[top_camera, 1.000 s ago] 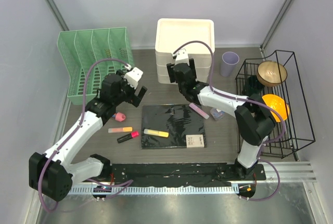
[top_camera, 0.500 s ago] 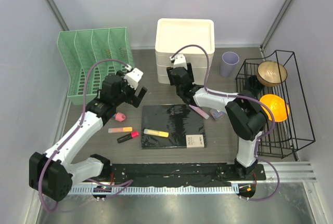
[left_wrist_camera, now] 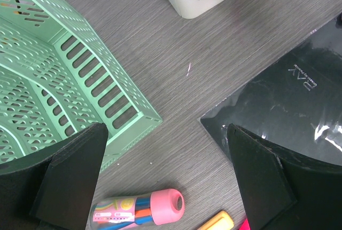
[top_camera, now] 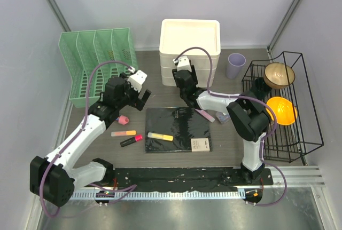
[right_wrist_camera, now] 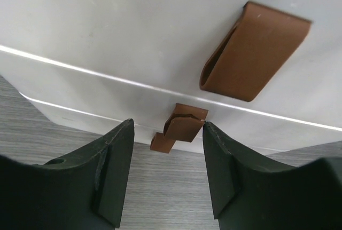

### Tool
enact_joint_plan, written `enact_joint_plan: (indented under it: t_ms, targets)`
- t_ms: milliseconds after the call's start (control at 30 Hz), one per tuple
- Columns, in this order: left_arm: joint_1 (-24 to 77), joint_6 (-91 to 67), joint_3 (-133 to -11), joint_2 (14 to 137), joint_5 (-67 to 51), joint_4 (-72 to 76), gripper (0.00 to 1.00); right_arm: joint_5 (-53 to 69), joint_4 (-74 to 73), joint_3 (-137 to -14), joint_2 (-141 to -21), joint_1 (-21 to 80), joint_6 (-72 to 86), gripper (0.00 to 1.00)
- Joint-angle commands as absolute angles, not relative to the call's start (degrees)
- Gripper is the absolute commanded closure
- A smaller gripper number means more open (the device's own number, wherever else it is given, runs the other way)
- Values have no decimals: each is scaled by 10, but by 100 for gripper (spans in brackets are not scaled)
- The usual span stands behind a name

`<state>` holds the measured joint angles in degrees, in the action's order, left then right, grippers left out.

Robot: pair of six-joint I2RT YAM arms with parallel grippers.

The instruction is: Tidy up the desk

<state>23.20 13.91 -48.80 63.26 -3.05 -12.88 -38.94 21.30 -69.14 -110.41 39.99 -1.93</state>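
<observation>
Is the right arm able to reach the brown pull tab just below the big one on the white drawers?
Probably yes: the right gripper is open, the pull tab lies straight ahead, in line with the gap between its fingers, and nothing stands between them.

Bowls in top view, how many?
2: brown bowl at the far end of the black wire rack, orange bowl just nearer in it. White drawers could hide more.

Notebook point(top_camera: 181, 120) on desk point(top_camera: 136, 155), drawers point(top_camera: 190, 38) behind
</observation>
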Motion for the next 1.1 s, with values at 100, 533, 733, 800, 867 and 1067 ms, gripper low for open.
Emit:
enact_joint_plan:
  t_ms: [100, 533, 733, 800, 867, 1067]
  targets:
    - [229, 140, -489, 635, -35, -104, 0, -421, 288, -695, -1109, 395, -43, 47]
    - [229, 141, -491, 644, -35, -102, 0, -441, 309, -694, -1117, 393, -60, 68]
    - [229, 141, -490, 645, -37, -101, 0, -442, 306, -686, -1108, 393, -55, 90]
    - [229, 142, -490, 644, -35, -100, 0, -440, 298, -684, -1104, 393, -50, 98]
    - [229, 142, -490, 643, -35, -100, 0, -435, 285, -683, -1100, 393, -43, 99]
    - [229, 146, -488, 642, -34, -101, 0, -416, 258, -665, -1065, 393, -23, 99]
